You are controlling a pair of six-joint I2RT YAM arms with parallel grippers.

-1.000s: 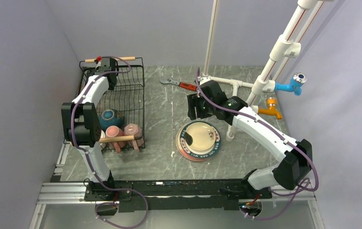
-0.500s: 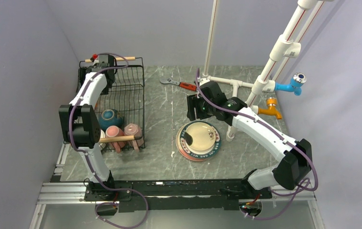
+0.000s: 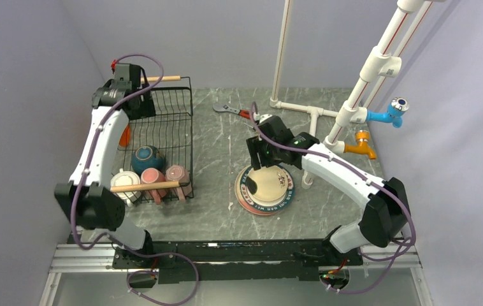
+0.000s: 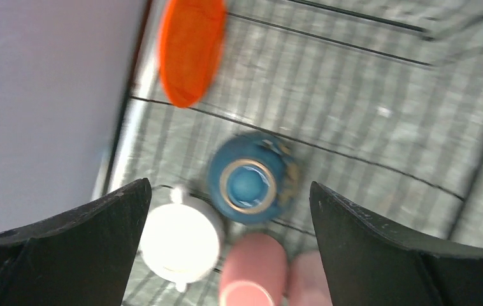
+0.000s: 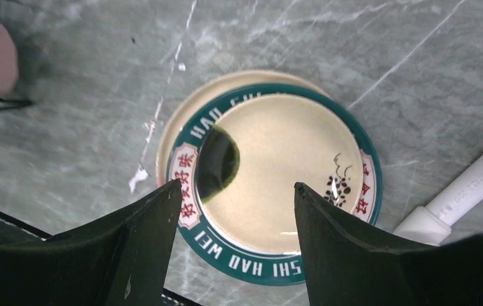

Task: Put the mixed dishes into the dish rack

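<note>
The black wire dish rack stands at the left. It holds an upturned teal bowl, two pink mugs, a white mug and an orange-red plate on edge against the left wall. My left gripper hangs open and empty high over the rack's far left corner. In the left wrist view the bowl, white mug and orange plate lie far below the left gripper. The lettered-rim plate lies flat on the table. My right gripper is open just above it.
A cream and pink rim shows under the lettered plate. A red-handled wrench lies behind my right gripper. The white pipe frame with blue and orange taps rises at the right.
My left gripper opened and lifted up and back out of the rack, and the orange plate now stands against the rack's left wall. My right gripper came down closer over the lettered plate.
</note>
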